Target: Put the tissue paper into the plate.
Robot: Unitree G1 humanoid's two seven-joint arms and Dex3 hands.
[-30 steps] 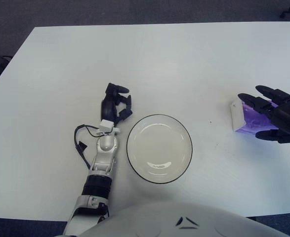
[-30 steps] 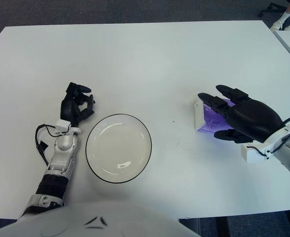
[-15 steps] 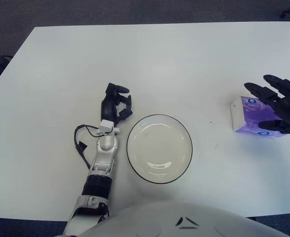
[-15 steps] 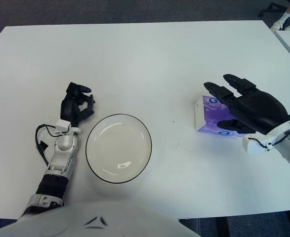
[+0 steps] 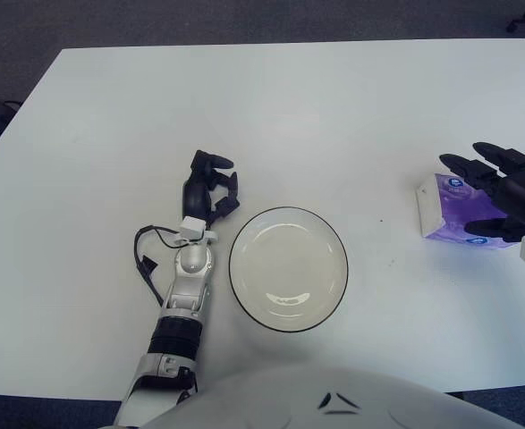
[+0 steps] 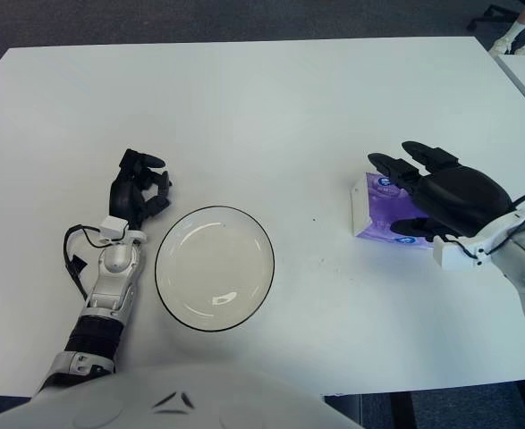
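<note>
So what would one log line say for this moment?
right robot hand: open, over tissue pack, no grasp | left robot hand: curled, idle beside plate | plate: empty

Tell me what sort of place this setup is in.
Probably an office or lab: a plain white table on dark carpet, with a chair base and someone's feet showing at the far right corner.

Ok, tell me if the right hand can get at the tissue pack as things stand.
Probably yes: the right hand is over the tissue pack with fingers spread, and nothing lies between them.
</note>
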